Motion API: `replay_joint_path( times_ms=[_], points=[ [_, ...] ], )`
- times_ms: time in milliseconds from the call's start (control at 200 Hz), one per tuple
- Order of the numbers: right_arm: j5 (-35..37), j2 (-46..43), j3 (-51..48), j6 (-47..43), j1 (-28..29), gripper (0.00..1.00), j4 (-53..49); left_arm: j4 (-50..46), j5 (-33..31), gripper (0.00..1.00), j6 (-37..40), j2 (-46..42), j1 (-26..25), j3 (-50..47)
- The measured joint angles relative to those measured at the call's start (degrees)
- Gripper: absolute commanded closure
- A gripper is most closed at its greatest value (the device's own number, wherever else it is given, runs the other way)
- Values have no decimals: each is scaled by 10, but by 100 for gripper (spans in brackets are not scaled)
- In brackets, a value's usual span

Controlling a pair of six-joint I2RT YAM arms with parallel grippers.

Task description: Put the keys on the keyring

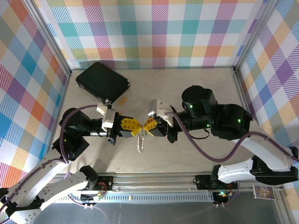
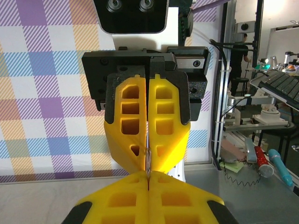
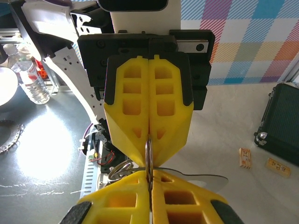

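Silver keyring point(image 3: 148, 156), thin metal loop seen edge-on and upright, held off the table. It is pinched at the seam where left gripper point(image 1: 136, 129) and right gripper point(image 1: 145, 129) tips meet. Flat silver key point(image 3: 202, 177) sticks out sideways just beside the ring, blade level. Top view: the keyring bunch dangles below the tips. Key count unclear.
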Motion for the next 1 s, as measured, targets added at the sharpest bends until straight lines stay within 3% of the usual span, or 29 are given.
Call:
replay_joint_path(
  times_ms=[160,255,410,695,1000],
  points=[
    [1,-6,-14,0,0,100,10,-5,2,100,3,2,0,0],
    [10,-7,-18,-1,0,100,7,-23,-4,85,19,2,0,0],
    [37,10,-11,-11,0,100,-28,-105,-33,82,75,6,0,12],
    [78,65,40,-48,0,100,-116,-247,-82,100,167,25,0,55],
    [87,76,44,-58,0,99,-133,-256,-86,100,174,27,0,50]
  ],
)
